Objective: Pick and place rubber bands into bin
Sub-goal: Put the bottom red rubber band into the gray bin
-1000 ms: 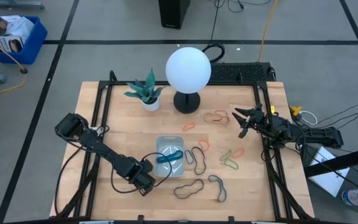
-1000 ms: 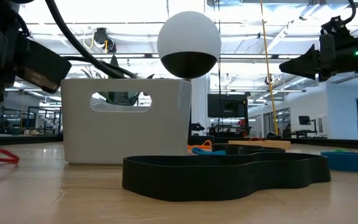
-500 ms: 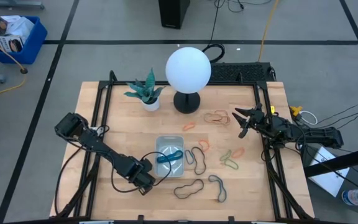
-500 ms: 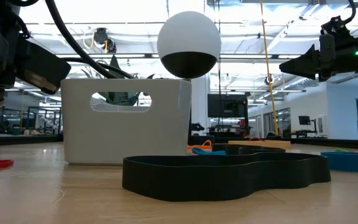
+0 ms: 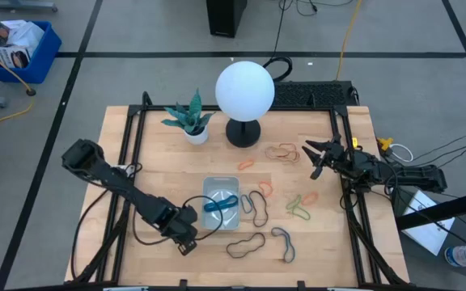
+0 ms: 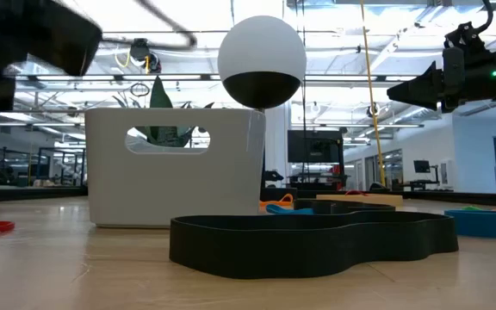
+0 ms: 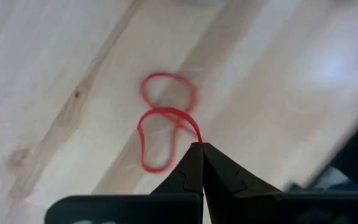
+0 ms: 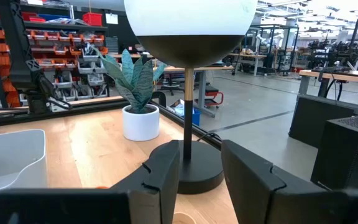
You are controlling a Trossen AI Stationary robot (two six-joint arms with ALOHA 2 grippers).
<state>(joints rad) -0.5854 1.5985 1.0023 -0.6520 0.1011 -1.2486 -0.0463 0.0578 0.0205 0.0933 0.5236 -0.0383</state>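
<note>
Now left claw (image 7: pixel 199 148) pinches red rubber band (image 7: pixel 163 127).

Left arm (image 6: pixel 33 39) blurred, edge-cropped

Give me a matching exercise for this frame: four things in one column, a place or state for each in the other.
1. left tool
2. right tool
3. blue rubber band
4. long black rubber band

a. lying inside the bin
b. open, at the table's right edge
c. shut on a red rubber band
d. flat on the table in front of the bin

Pairs: 1-c, 2-b, 3-a, 4-d
</note>
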